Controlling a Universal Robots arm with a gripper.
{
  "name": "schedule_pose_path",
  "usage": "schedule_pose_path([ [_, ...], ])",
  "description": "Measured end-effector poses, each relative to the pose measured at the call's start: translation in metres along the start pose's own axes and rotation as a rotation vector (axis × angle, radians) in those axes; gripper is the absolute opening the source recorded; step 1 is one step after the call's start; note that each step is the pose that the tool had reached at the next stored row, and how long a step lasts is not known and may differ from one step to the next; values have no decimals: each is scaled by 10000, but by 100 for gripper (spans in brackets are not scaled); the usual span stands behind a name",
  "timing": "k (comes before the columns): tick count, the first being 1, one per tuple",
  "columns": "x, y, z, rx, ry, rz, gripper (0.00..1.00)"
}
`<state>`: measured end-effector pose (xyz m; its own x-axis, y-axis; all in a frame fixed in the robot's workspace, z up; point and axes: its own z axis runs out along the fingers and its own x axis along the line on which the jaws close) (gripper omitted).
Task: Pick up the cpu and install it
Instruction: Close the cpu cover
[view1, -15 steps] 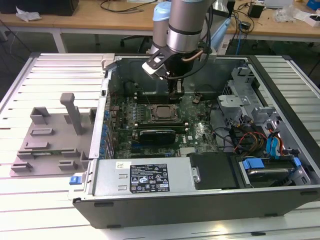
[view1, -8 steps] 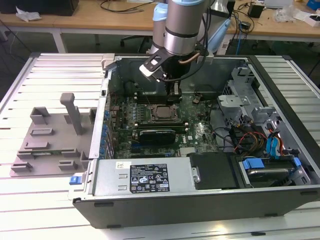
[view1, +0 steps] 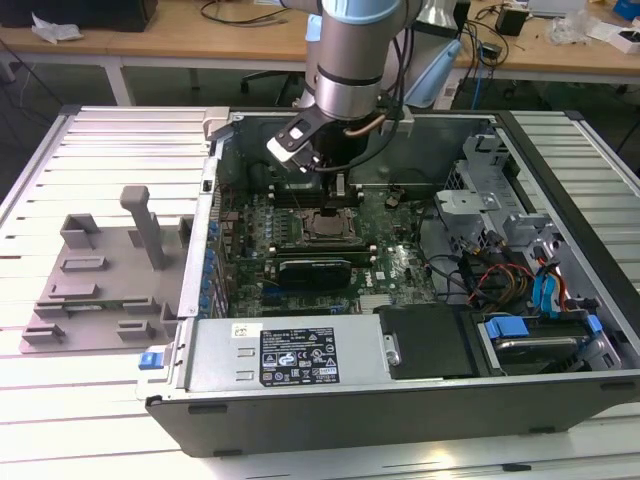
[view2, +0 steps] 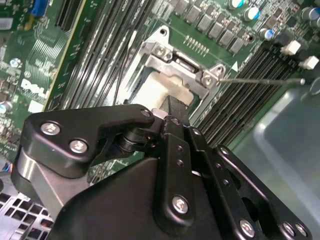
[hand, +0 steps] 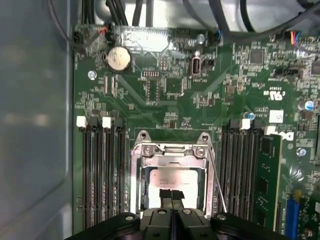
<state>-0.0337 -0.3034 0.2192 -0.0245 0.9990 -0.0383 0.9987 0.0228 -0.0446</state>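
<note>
Gripper (hand: 171, 196) fingers (hand: 166, 195) are pressed together with no gap showing between the 2 tips, and they grasp nothing. In both wrist views they hang just over the near edge of the cpu (hand: 172, 179), whose pale top (view2: 156, 89) lies flat inside the socket frame (hand: 172, 150); whether the tips touch it cannot be told. A thin wire lever (hand: 218, 182) runs along one side of the frame. Banks of black memory slots (hand: 102, 170) flank the socket on both sides on the green motherboard (hand: 175, 90), with a round coin battery (hand: 119, 58) farther off. In the exterior view the arm (view1: 345, 60) reaches down into the open computer case (view1: 400, 400). A grey fixture tray (view1: 100, 290) with upright posts lies on the slatted table (view1: 100, 150), beside the case on the exterior view's left.
</note>
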Motion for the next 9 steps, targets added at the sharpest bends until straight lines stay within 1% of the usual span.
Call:
schedule_pose_path([
  [1, 1, -17, 19, 0, 1, 0, 11],
  [4, 1, -19, 25, 0, 0, 0, 11],
  [7, 2, -19, 25, 0, 0, 0, 11],
  [9, 1, -20, 7, -1, 1, 1, 11],
])
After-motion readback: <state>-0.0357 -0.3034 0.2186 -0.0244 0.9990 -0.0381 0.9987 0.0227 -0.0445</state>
